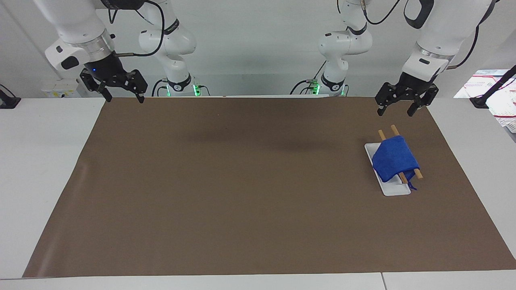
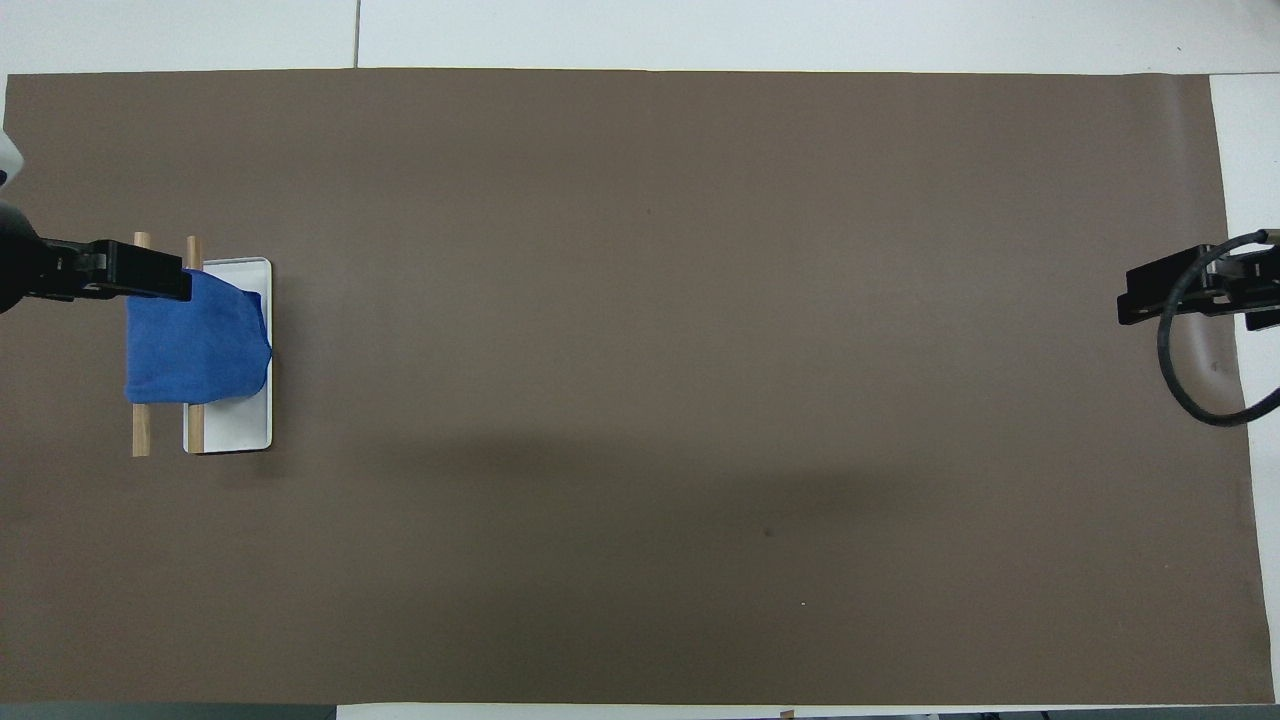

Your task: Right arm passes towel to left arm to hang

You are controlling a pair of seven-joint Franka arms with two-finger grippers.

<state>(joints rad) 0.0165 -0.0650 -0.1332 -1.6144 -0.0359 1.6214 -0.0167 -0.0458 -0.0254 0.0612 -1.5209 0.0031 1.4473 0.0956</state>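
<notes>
The blue towel [image 1: 394, 161] hangs draped over two wooden rods [image 1: 393, 129] of a small rack on a white base [image 1: 397, 189], toward the left arm's end of the table. It also shows in the overhead view [image 2: 195, 345]. My left gripper [image 1: 395, 113] is open and empty, raised in the air over the mat, clear of the rack and towel. In the overhead view the left gripper [image 2: 120, 282] overlaps the towel's edge. My right gripper [image 1: 125, 100], with its blue light, waits open and empty over the mat's edge at its own end [image 2: 1185, 290].
A brown mat [image 1: 242, 181] covers most of the white table. Papers [image 1: 489, 86] and a black stand lie off the mat at the left arm's end. A black fixture [image 1: 7, 100] sits at the right arm's end.
</notes>
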